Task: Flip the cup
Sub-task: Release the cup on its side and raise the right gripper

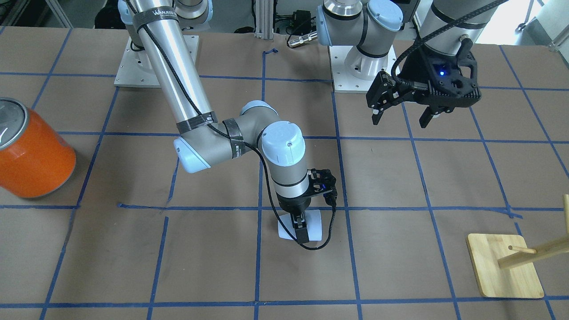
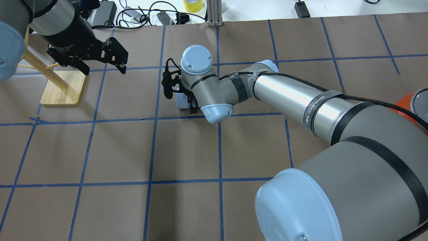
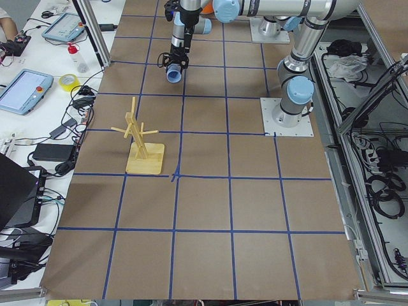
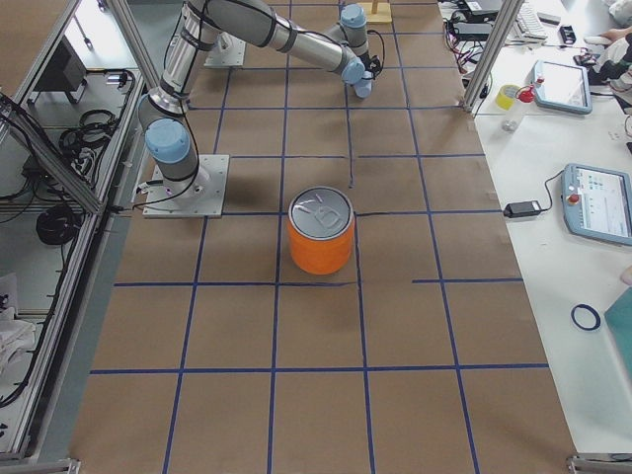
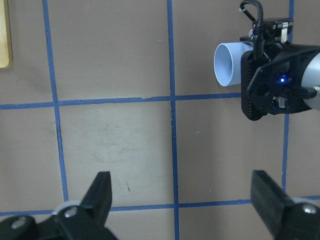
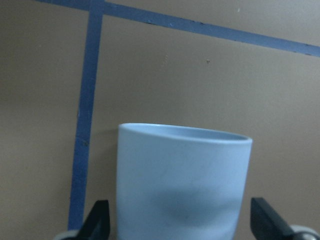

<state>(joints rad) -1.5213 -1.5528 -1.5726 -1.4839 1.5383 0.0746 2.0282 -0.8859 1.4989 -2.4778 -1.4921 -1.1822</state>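
The cup (image 1: 314, 222), a small pale blue-white tumbler, lies on its side on the brown table near the middle. It also shows in the overhead view (image 2: 180, 101), in the left wrist view (image 5: 227, 64) and close up in the right wrist view (image 6: 182, 175). My right gripper (image 1: 302, 233) is down at the table and straddles the cup. Its fingers (image 6: 99, 222) stand wide apart on either side of the cup, so it is open. My left gripper (image 1: 402, 116) is open and empty, held high above the table away from the cup.
A big orange can with a silver top (image 1: 33, 155) stands far on my right side. A wooden peg rack on a square base (image 1: 504, 266) stands on my left side. Blue tape lines grid the table.
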